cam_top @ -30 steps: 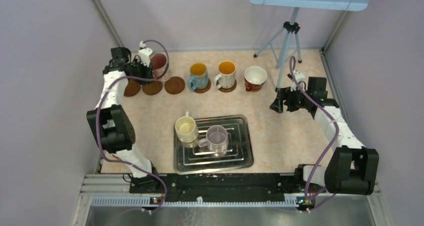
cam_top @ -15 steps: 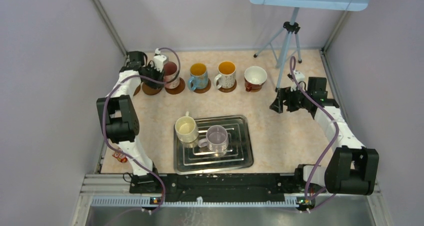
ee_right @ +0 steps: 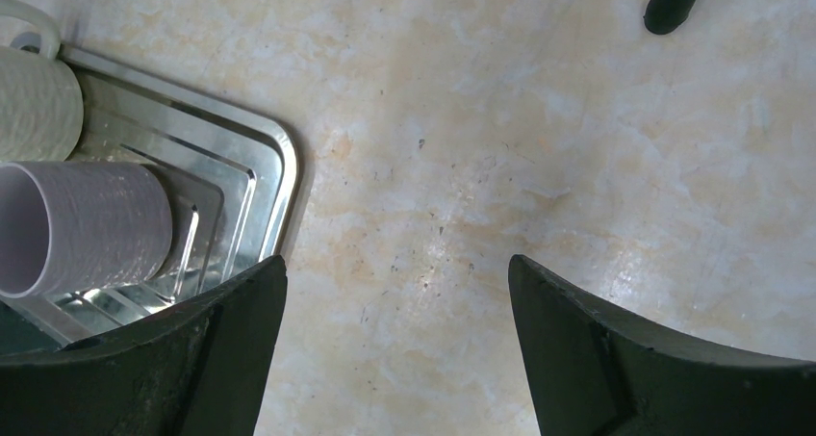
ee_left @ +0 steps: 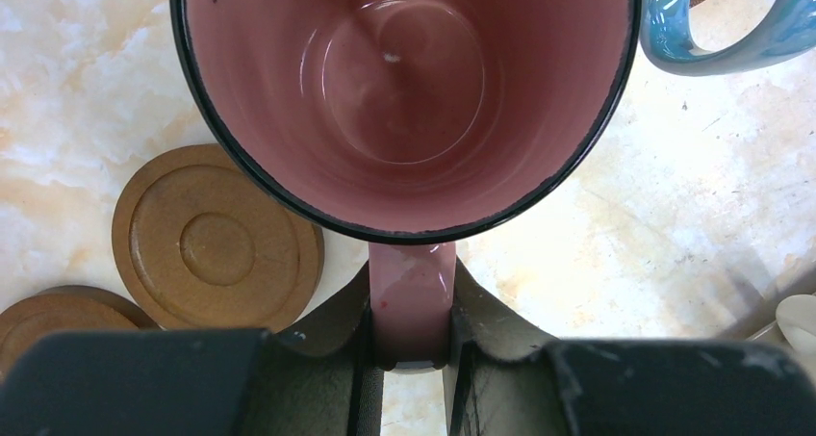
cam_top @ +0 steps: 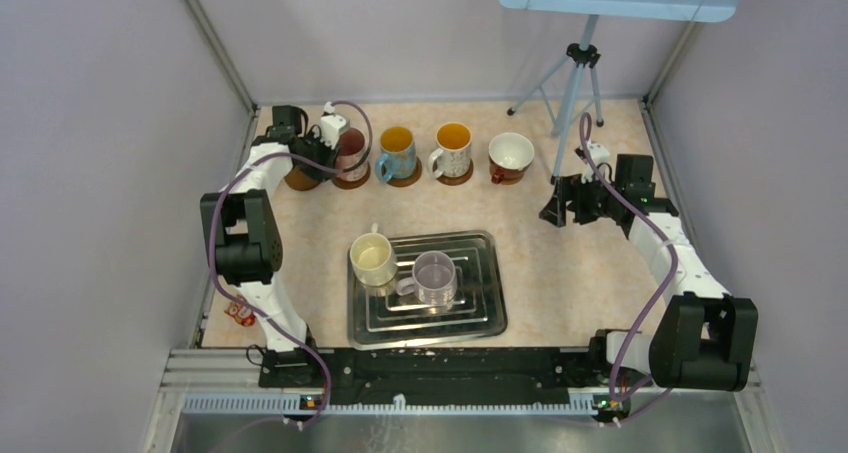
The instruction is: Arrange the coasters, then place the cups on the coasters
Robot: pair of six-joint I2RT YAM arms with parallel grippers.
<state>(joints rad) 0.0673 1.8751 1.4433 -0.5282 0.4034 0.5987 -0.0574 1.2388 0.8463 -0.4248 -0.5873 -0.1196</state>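
My left gripper [ee_left: 412,306] is shut on the handle of the pink cup [ee_left: 404,80], which is held upright. From the top, that pink cup [cam_top: 349,151] stands over a dark brown coaster [cam_top: 352,181], just left of the blue-handled cup [cam_top: 397,151]; whether it touches the coaster I cannot tell. Two bare brown coasters [ee_left: 216,248] [ee_left: 48,316] lie to its left. The orange-inside cup [cam_top: 453,148] and the red-and-white cup [cam_top: 511,155] sit on coasters. My right gripper [ee_right: 396,330] hangs open over bare table, right of the tray.
The silver tray [cam_top: 480,318] lies at the table's near middle, with the cream cup [cam_top: 373,258] on its left rim and the lilac cup [cam_top: 434,276] inside. A tripod [cam_top: 570,83] stands at the back right. Walls close in both sides.
My left arm has lowered the pink cup and moved it a little rightward, over the coaster beside the blue-handled cup. The right arm has stayed still.
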